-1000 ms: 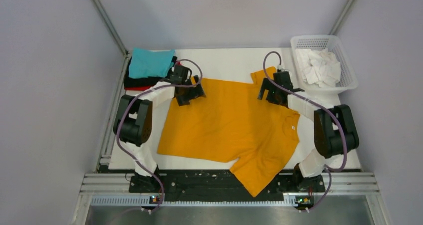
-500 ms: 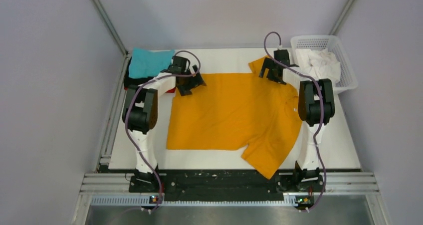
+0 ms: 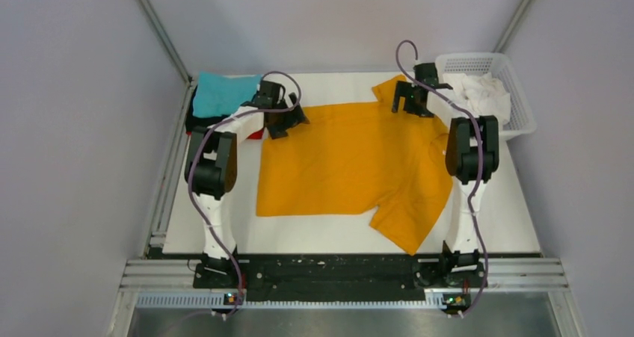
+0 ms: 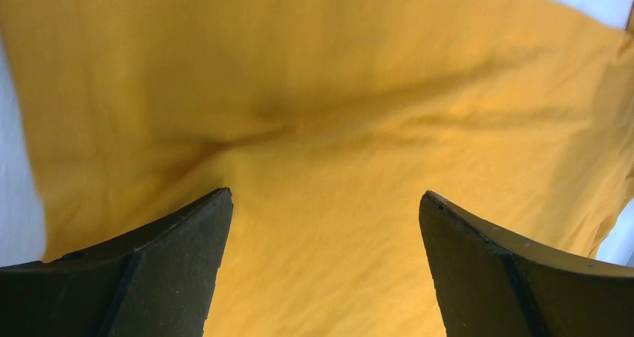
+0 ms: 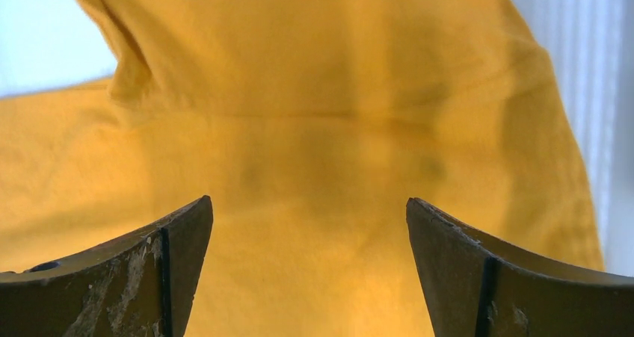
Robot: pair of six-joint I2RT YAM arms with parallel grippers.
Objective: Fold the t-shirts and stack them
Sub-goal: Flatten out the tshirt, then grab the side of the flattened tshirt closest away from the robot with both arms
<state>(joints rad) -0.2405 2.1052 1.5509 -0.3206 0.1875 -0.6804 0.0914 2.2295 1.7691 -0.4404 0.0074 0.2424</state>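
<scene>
Mustard tee [image 3: 351,158], limp and light, looks best pinched along its far edge, where left hand [image 4: 325,195] and right hand [image 5: 307,199] hang open.

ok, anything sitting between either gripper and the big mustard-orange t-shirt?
Nothing visible: the left gripper and right gripper both sit open right over the mustard-orange cloth t-shirt, and each wrist view shows only its fabric between the jaws.

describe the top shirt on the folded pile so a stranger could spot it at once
Find the white table, then its far left corner, where a folded pile sits. The top one is the teal t-shirt, lying over a black t-shirt, unlike the large orange t-shirt spread flat mid-table.
</scene>
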